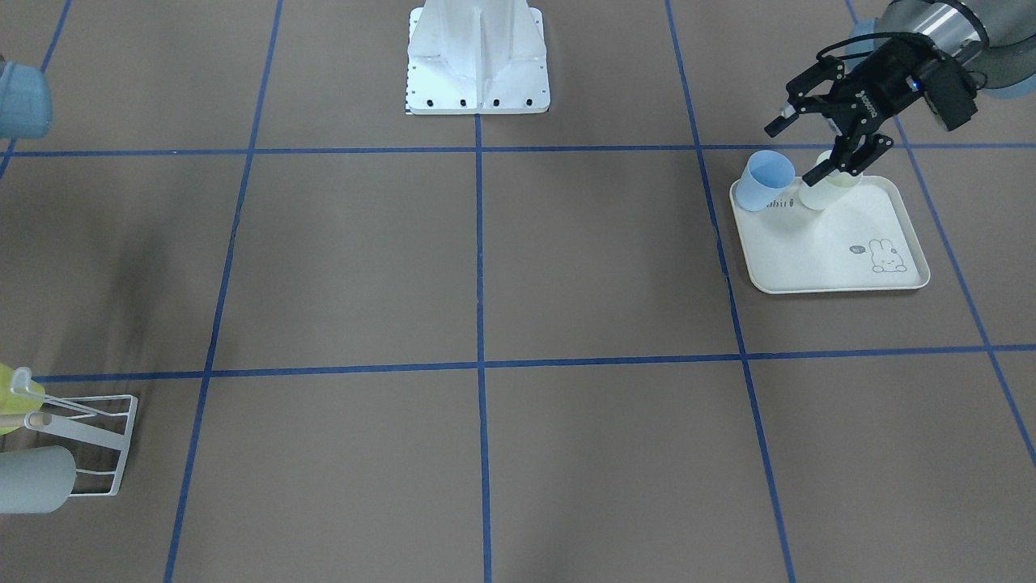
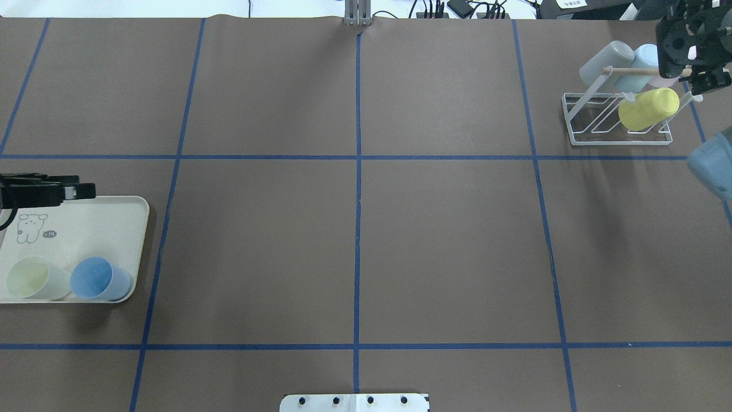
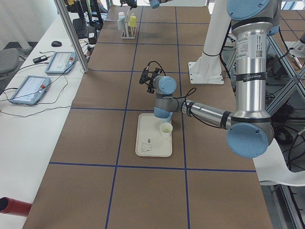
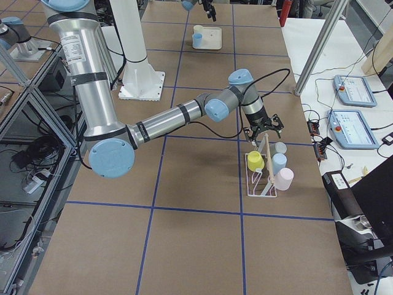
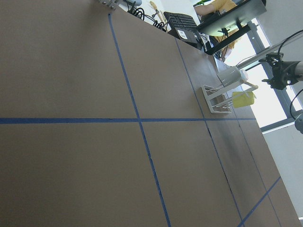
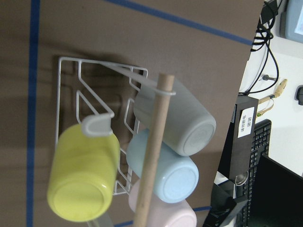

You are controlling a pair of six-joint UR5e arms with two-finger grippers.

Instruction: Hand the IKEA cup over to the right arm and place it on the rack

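Heads up on where you're at. Your left gripper (image 1: pixel 791 152) hangs in the air above the far end of the tray (image 1: pixel 817 259). Its jaws are spread wide with nothing in them, and it isn't touching either cup.

The 2 cups on that tray sit upright and side by side at the end nearest the robot, away from the rabbit drawing. They're a blue cup (image 1: pixel 765 182) and a cream cup (image 1: pixel 825 193), and they look to be touching or just about.

Way over at the other end of the bench (image 2: pixel 446 229), the rack (image 2: pixel 597 117) already has 4 cups on its prongs. There's a yellow cup (image 2: pixel 649 109) on one side and a grey cup (image 2: pixel 606 63), a pale blue cup (image 2: pixel 643 60) and a pink cup (image 4: pixel 284 178) in a row on the other. All 4 are tipped with their bottoms pointing up and out.

Your right gripper (image 4: pixel 264 130) hovers just above the rack's wooden dowel. From the right-side view its jaws look parted and empty.
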